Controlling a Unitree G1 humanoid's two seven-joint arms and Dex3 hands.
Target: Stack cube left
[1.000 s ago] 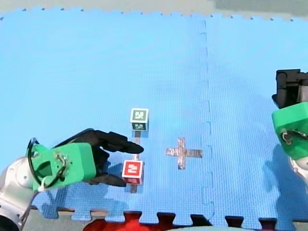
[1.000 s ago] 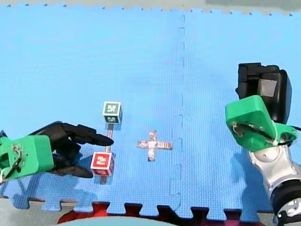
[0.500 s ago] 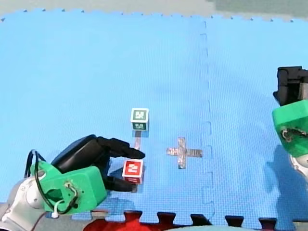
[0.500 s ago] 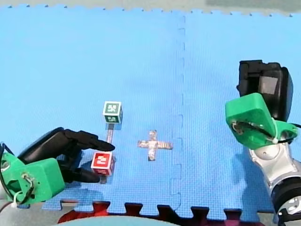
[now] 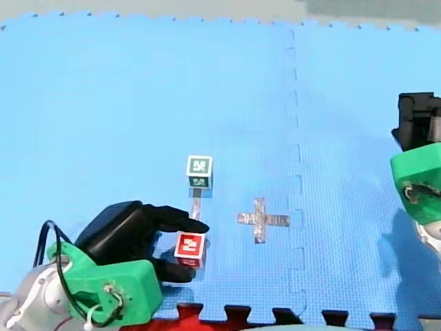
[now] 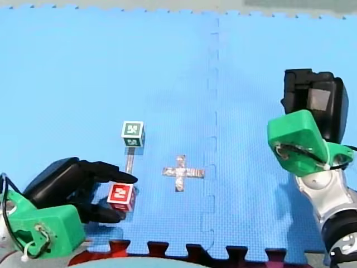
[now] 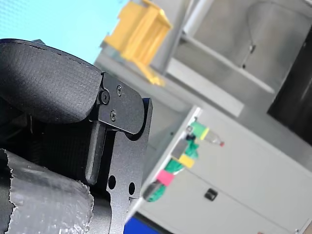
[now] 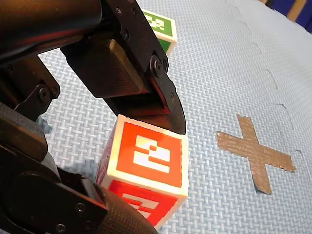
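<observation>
1. The left hand (image 5: 132, 238) clasps the red cube (image 5: 190, 248), left of the tape cross (image 5: 262, 219) and nearer the robot, on the blue foam mat (image 5: 124, 103).
2. One finger (image 8: 127, 73) presses the cube's far side and another presses its lower side; the cube sits flat.
3. The green cube (image 5: 199, 170) stands left of the cross, farther back, apart from the red one.
4. The right hand (image 6: 310, 104) is well right of the cross; whether it is clenched or released cannot be told.

A silver tape cross (image 5: 260, 219) marks the blue interlocking foam mat (image 5: 138, 89), a short tape strip (image 5: 196, 205) lying near it.
</observation>
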